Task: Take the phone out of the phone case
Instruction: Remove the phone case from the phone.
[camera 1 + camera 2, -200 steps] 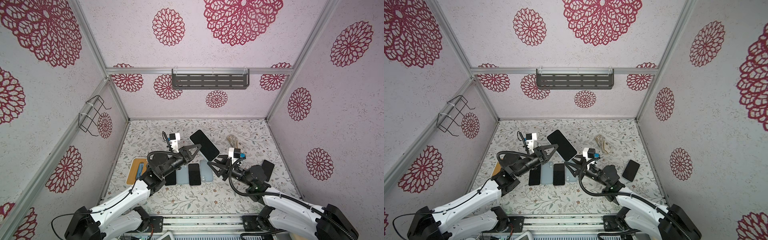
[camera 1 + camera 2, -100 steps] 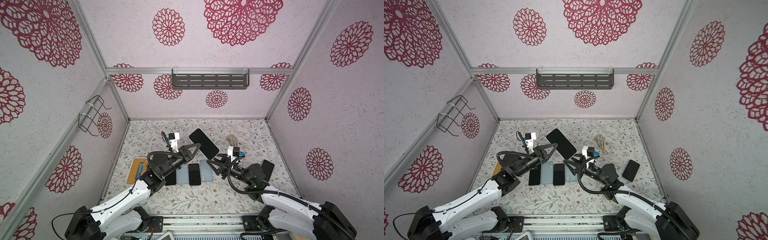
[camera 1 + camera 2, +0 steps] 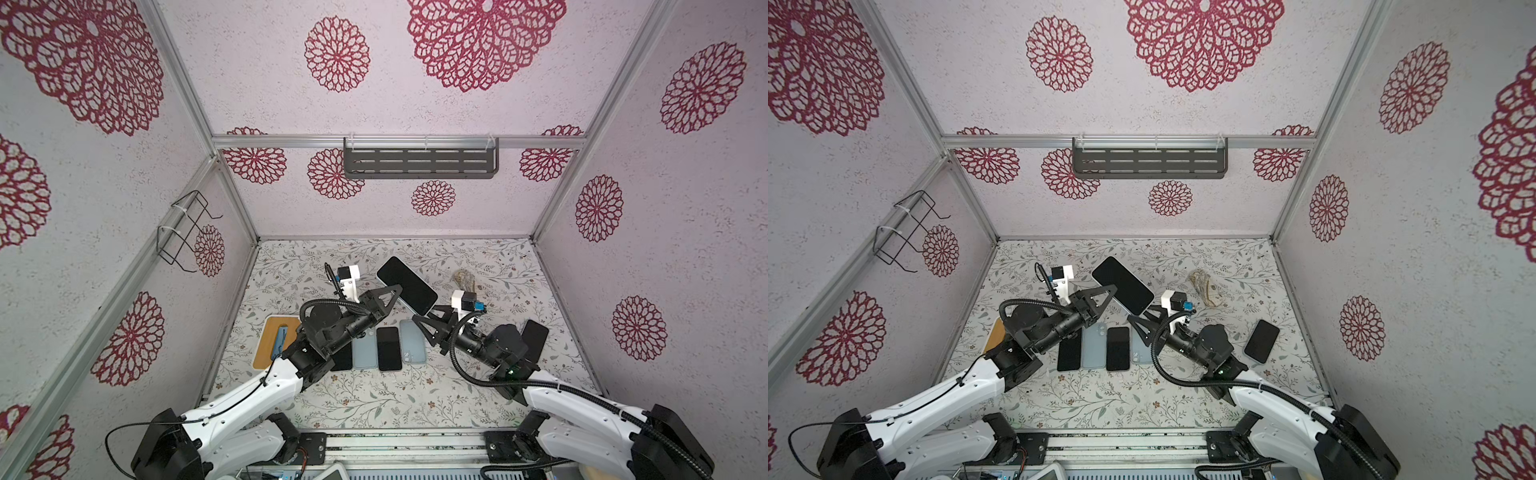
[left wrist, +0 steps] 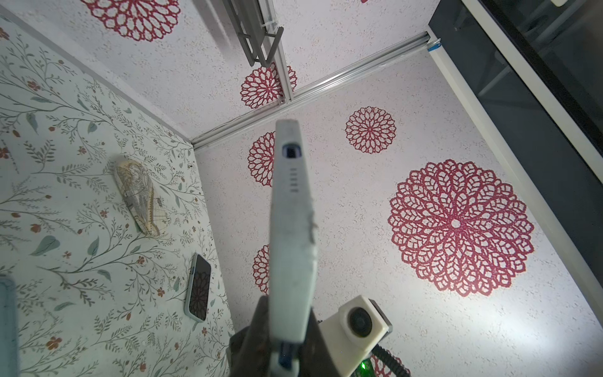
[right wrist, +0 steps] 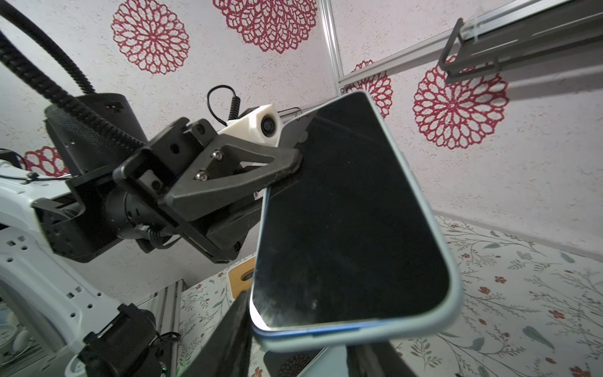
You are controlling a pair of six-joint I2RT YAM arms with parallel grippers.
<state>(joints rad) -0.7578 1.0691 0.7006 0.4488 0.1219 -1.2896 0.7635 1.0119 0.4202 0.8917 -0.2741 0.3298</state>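
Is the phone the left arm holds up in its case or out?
In. The right wrist view shows the pale blue case rimming the dark screen of the phone; its blue edge peeks out at one end.

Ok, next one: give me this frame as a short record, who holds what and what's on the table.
held item: black-screened phone in a pale blue case, raised off the table
left gripper: shut on its side edge
right gripper: jaws apart at its lower corner, contact unclear
progress: phone not yet out of the case
table: row of four phones and cases
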